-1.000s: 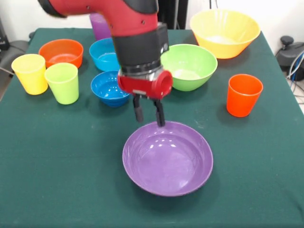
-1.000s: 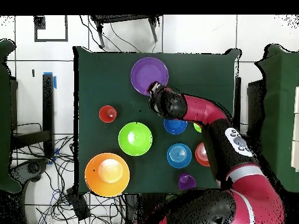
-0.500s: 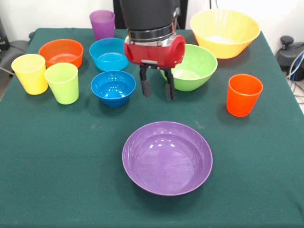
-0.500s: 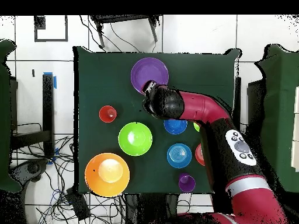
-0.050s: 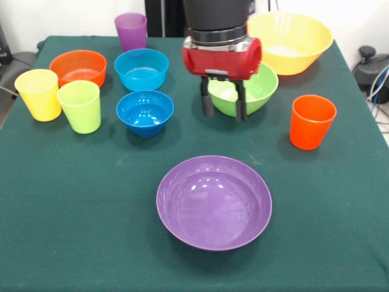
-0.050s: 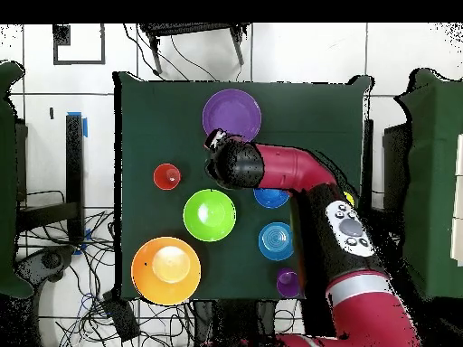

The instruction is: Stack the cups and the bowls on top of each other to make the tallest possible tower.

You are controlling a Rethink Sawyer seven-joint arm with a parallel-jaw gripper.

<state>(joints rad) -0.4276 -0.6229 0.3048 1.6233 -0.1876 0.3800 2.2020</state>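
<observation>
Yellow plastic starts the row at the front view's left edge: the yellow cup, with the lime green cup touching or just beside it and the small orange bowl behind them. Next come the purple cup at the far edge, the light blue bowl and the dark blue bowl in front of it. The wide purple bowl sits alone nearest the camera, upright and empty. Right of centre the gripper hangs with its fingers spread and nothing between them, in front of the lime green bowl and clear of the cloth. Further right stand the very large yellow-orange bowl at the back and the orange-red cup, well apart from everything else.

No tower exists yet; every piece rests singly on the table. The gripper seems to be heading for the green bowl or something to its right, though which I cannot tell.

Risks from here, as I judge them: a glossy, curved rim pinched by narrow fingers could slip or tip the bowl as it lifts. The arm's bulk passing low could also knock the neighbouring blue bowls. Starting the pile on anything but the broadest bowl would likely cost height and steadiness later
</observation>
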